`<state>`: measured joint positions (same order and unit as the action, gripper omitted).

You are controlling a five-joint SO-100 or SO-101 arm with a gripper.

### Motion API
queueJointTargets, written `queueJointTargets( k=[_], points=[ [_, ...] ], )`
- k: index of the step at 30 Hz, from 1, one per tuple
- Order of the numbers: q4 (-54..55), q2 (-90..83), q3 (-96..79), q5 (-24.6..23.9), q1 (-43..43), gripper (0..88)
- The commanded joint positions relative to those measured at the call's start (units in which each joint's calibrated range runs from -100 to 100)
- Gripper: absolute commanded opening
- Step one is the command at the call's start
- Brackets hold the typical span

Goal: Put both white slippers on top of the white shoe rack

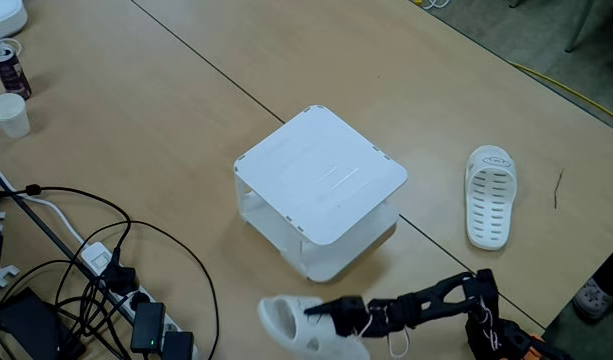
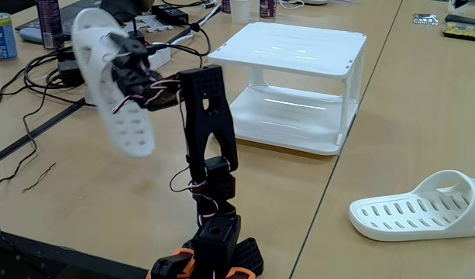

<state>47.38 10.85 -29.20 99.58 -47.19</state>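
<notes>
I have one slipper (image 2: 105, 81) clamped in my gripper (image 2: 129, 66), and it hangs in the air, strap side showing, well clear of the table (image 2: 407, 116). In the view from above that same slipper (image 1: 296, 325) sits at about seven o'clock from the shoe rack (image 1: 321, 175), close to its lower corner but not over it; my gripper (image 1: 331, 315) is at the slipper's right end there, with my arm running off toward four o'clock. My fingers are closed on the slipper's edge near the strap, as best I can judge; the exact contact is crowded by wires and hard to read.

The top of the shoe rack (image 2: 291, 50) is bare in both fixed views, so nothing has been delivered. The second slipper (image 1: 489, 195) lies flat on the table at three o'clock from the rack, well apart from it, strap end at the far side; in the low view that other slipper (image 2: 423, 209) rests near my base, untouched.

By my reckoning, I am less than halfway. The first pick is done, and what remains is carrying this slipper over the rack's top, setting it down and letting go, then fetching the other one and placing it beside the first. Room for both on top looks tight, I think.
</notes>
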Motion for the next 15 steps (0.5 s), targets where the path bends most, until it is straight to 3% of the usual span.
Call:
queueJointTargets(
  k=[1, 15],
  points=[
    [1.8, -12.07, -2.96, 0.42, 2.7, 0.8],
    [1.54, -20.98, -16.58, 0.42, 3.36, 0.8]
  ],
)
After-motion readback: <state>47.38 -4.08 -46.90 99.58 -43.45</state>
